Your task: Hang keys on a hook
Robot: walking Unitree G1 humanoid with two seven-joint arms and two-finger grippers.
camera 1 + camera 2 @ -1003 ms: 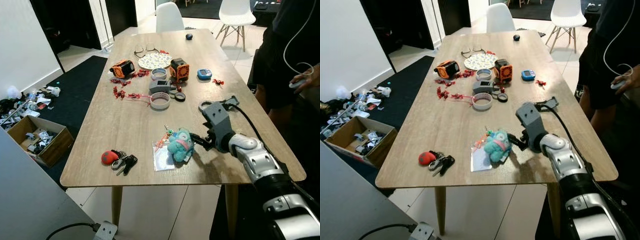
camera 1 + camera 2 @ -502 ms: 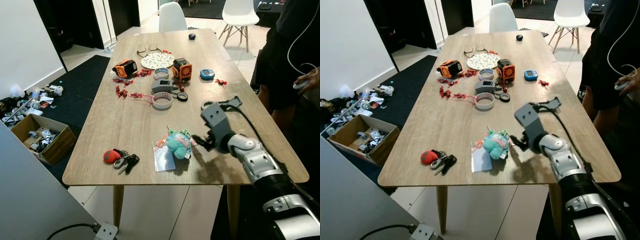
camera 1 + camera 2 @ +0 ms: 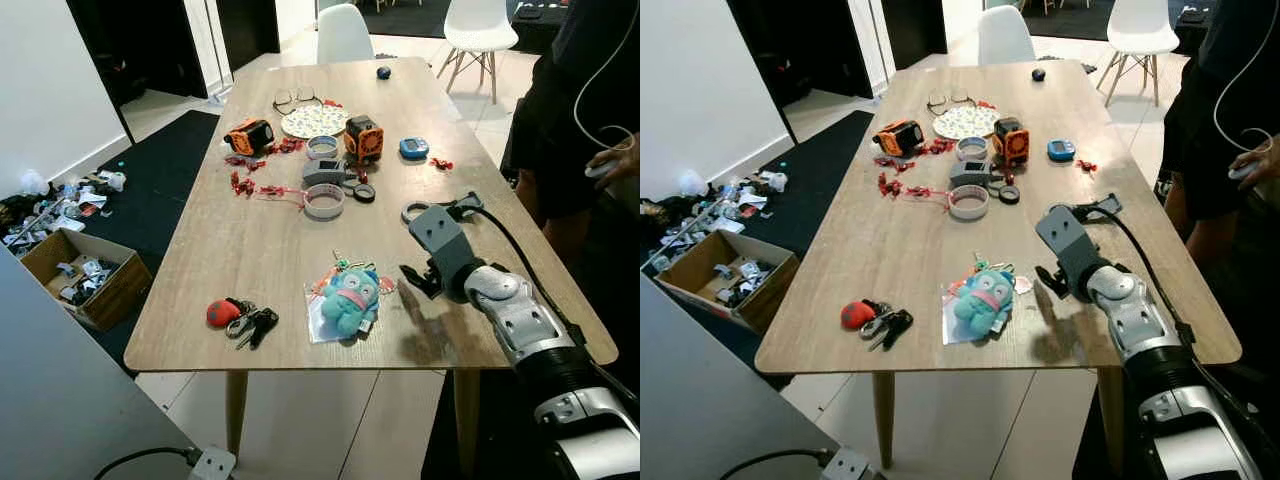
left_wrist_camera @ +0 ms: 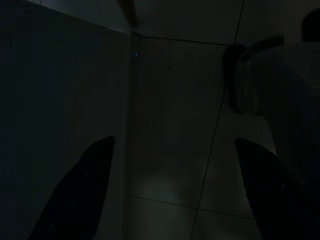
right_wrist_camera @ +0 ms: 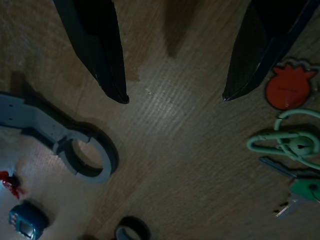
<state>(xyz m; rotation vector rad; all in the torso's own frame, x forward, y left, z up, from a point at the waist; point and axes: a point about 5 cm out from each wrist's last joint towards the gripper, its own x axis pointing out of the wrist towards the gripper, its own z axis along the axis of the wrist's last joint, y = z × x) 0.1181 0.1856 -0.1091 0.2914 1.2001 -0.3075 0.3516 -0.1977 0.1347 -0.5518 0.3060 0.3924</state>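
- Wooden dining table (image 3: 230, 260) fills the room's middle, with white chairs at its far end, a dark rug and a cardboard box (image 3: 75, 275) of clutter on the floor to the robot's left, and a person (image 3: 575, 100) in black standing at the right edge.
- Right gripper (image 3: 415, 280) hovers low over the table's near right part, its two black fingers (image 5: 100, 55) spread wide apart with bare wood between them.
- Compared with a second ago, that gripper has let go of the teal plush keychain (image 3: 347, 298) and pulled back to the right; the plush now lies flat and face-up on a clear plastic sleeve (image 3: 322, 318) instead of bunched against the fingertips.
- Plush keychain lies just left of the open fingers, near but not touching; in the right wrist view its mint-green clip (image 5: 287, 142) and a red tomato charm (image 5: 290, 87) sit beside one fingertip.
- Grey ring-shaped bracket (image 5: 75, 150) rests on the wood on the other side of the fingers.
- Second bunch, dark keys with a red strawberry fob (image 3: 240, 318), lies well apart near the table's front left edge.
- Left gripper (image 4: 172, 195) hangs idle over dim floor tiles, fingers apart.
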